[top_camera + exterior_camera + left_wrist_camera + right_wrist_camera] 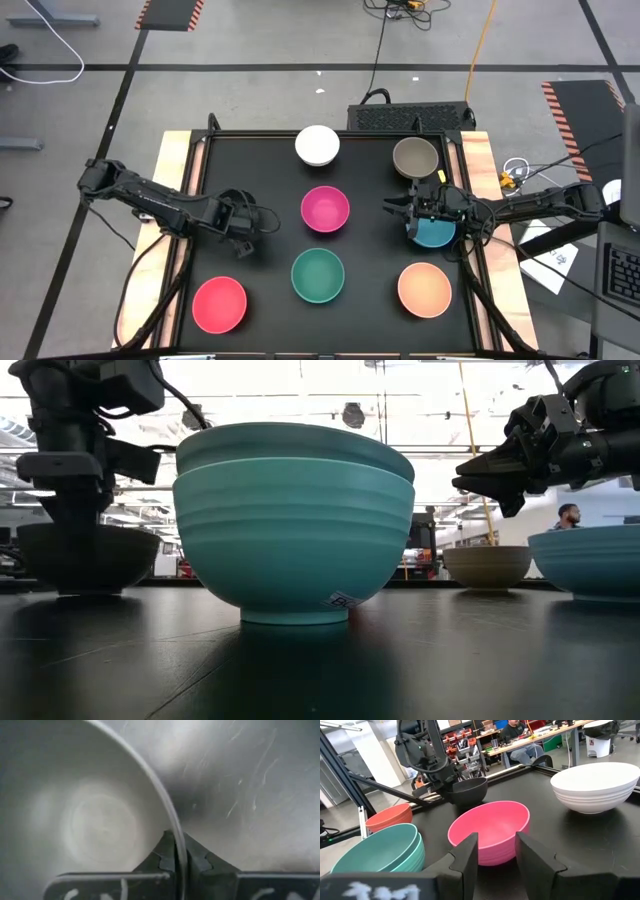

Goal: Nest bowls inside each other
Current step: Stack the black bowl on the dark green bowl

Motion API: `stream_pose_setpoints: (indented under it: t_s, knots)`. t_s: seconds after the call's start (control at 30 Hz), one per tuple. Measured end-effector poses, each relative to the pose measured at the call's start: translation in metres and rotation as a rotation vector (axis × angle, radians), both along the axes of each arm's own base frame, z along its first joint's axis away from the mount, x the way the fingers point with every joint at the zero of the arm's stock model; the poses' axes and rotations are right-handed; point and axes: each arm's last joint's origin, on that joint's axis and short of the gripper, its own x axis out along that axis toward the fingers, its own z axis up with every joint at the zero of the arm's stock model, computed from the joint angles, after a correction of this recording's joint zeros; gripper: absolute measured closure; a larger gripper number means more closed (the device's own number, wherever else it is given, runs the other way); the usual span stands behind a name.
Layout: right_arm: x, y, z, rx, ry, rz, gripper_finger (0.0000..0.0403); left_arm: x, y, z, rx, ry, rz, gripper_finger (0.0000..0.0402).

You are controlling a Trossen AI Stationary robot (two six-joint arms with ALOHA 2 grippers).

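Left gripper [437, 772] clamped tight on the black bowl's [467, 790] rim, at table left. The magenta bowl [325, 209] lies just to its right, the nearer nest. Right gripper [395, 208] hovers half-open, empty, above the blue bowl [436, 234]. Black tabletop [270, 270]; busy workshop beyond.

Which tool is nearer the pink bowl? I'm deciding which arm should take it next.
Right, narrowly. The right tool hangs open beside the pink bowl, over a blue bowl. The left tool sits on the bowl's other side, shut on a black bowl's rim.
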Motion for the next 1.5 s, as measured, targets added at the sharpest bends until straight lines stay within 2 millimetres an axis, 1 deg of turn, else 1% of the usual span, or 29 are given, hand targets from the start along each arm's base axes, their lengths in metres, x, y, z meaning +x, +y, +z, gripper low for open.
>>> stream_pose_setpoints:
  t_s: [0.1,0.23,0.33,0.57,0.77,0.9,1.0,1.1,1.3,1.43,1.5]
  knots:
    - [0.000,0.000,0.000,0.000,0.000,0.000,0.0281,0.000,-0.004,0.008,0.014,0.020,-0.006,0.0397]
    - [0.000,0.000,0.000,-0.001,0.000,-0.001,0.0281,0.002,-0.008,0.024,0.095,0.008,-0.032,0.0397]
    - [0.000,0.000,0.000,0.001,-0.001,-0.002,0.0281,0.006,-0.013,0.036,0.104,-0.020,-0.061,0.0397]
    - [0.000,0.000,0.000,0.002,0.000,-0.006,0.0281,0.013,-0.015,0.055,0.127,-0.071,-0.107,0.0397]
    - [0.000,0.000,0.000,0.001,-0.001,-0.008,0.0281,0.025,-0.018,0.074,0.133,-0.179,-0.160,0.0397]
    - [0.000,-0.001,0.001,-0.009,-0.006,-0.032,0.0281,0.038,-0.024,0.085,0.126,-0.265,-0.215,0.0397]
    - [-0.001,-0.002,0.001,-0.013,-0.005,-0.083,0.0281,0.044,-0.026,0.086,0.124,-0.249,-0.245,0.0397]
    - [-0.001,-0.003,0.001,-0.012,-0.007,-0.115,0.0281,0.052,-0.028,0.080,0.129,-0.224,-0.258,0.0397]
    - [-0.001,-0.003,0.001,-0.027,-0.008,-0.111,0.0281,0.062,-0.032,0.067,0.129,-0.176,-0.286,0.0397]
    - [-0.001,-0.003,0.001,-0.052,-0.005,-0.101,0.0281,0.065,-0.033,0.064,0.105,-0.175,-0.306,0.0397]
    - [0.000,-0.002,0.002,-0.069,-0.002,-0.082,0.0281,0.066,-0.036,0.067,0.092,-0.184,-0.320,0.0397]
